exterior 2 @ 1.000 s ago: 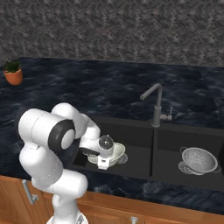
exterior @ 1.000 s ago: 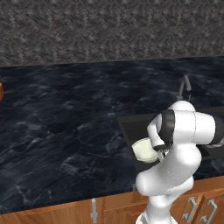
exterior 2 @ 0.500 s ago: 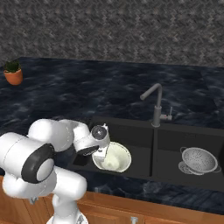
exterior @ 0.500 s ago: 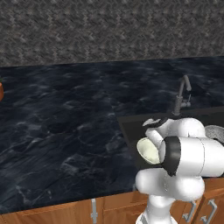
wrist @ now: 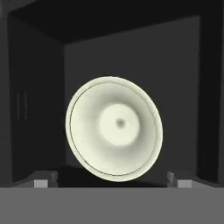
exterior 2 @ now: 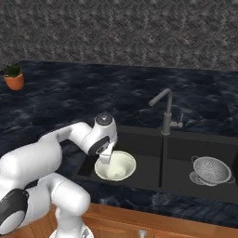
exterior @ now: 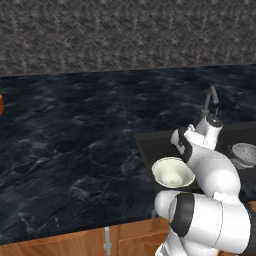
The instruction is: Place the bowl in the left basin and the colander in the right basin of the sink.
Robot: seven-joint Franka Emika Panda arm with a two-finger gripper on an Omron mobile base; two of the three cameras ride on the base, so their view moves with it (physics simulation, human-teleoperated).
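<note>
Bowl (exterior 2: 115, 166) first, since it sits nearest you: the cream-white one lies in the left basin (exterior 2: 144, 145) of the black sink (exterior 2: 163, 181), with its hollow facing up and dark walls around it in the hand view. Your claw (exterior 2: 107, 158) hangs above its far rim, and from the hand camera the two finger tips (wrist: 40, 183) stand wide apart at the bottom corners with the bowl between and beyond them, touching neither, so you are holding nothing. Whether the bowl rests fully flat on the basin floor you cannot tell; in the hand view it looks a little tilted, though that may be the camera's own angle. Judging by this, the bowl's half of the job looks done. Across the central divider, the silver colander (exterior 2: 211, 170) sits tipped at a slant in the right basin (exterior 2: 200, 148), well apart from the bowl, so that half looks done too. What is left for you seems only to lift the arm out of the sink without knocking the bowl's rim. Behind the basins stands the grey gooseneck faucet (exterior 2: 163, 113), and far back on the dark marbled countertop (exterior 2: 69, 93) a small potted plant (exterior 2: 14, 77) at the left.
</note>
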